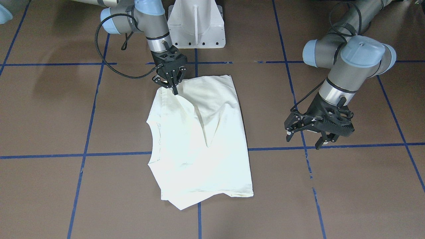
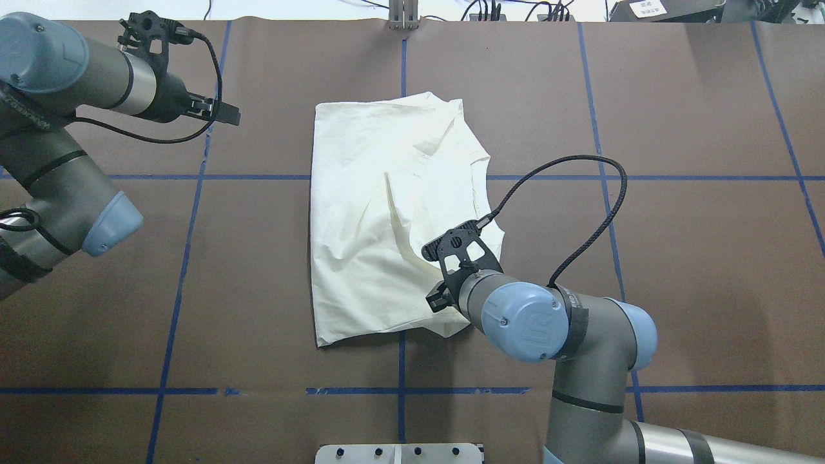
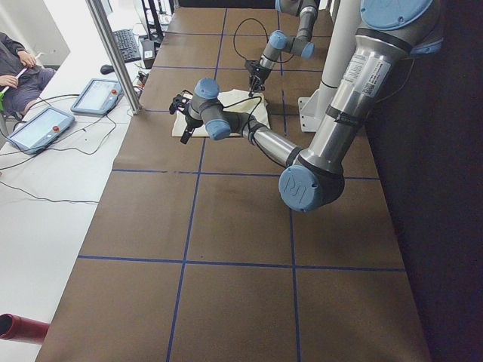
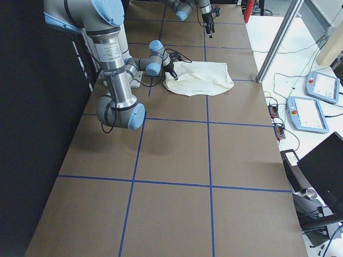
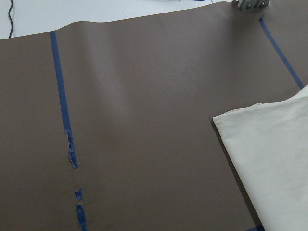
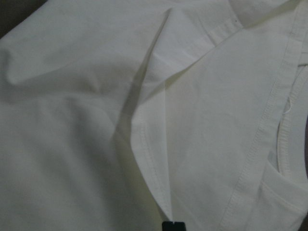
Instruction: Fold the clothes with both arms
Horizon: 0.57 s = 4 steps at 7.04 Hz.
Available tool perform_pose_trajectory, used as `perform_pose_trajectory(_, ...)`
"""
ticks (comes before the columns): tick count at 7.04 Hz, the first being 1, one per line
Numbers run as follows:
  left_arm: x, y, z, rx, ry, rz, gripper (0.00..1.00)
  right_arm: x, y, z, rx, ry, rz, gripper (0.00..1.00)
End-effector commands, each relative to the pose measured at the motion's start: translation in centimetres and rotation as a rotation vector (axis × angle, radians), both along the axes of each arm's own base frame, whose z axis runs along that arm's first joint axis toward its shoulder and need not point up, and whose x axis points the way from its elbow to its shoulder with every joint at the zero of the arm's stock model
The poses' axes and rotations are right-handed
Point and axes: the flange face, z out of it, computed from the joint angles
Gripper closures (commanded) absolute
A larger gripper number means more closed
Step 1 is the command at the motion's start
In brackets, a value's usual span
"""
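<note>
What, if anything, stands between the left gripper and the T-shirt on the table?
Nothing visible does. The left gripper hangs off to the side of the T-shirt, apart from it. Only the bare brown table with its blue tape lines lies between them.

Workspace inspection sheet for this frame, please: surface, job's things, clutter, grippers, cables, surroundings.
Surface: brown table with a blue tape grid, torn in spots.
Job's things: cream T-shirt, partly folded, plain side up, mid-table.
Clutter: white pedestal base at the robot's edge.
Grippers: right gripper shut on the T-shirt near its robot-side edge; left gripper open, off the cloth.
Cables: black cable loops out from the right wrist.
Surroundings: teach pendants and a seated person beside the table.
</note>
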Motion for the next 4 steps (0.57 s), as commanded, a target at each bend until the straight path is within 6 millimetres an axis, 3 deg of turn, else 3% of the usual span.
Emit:
perform_pose_trajectory(1,0.0,0.0,0.0,0.000,0.000,0.000,0.00,4.2,1.2,4.2,-0.068,0.017,0.046,1.00)
perform_pose_trajectory(3,0.1,0.1,0.0,0.000,0.000,0.002,0.00,4.4,1.3,5.5,-0.087,0.029,0.074,1.00)
perform_pose_trajectory(4,0.1,0.1,0.1,-0.001,-0.001,0.002,0.00,4.4,1.3,5.3,-0.086,0.025,0.074,0.88)
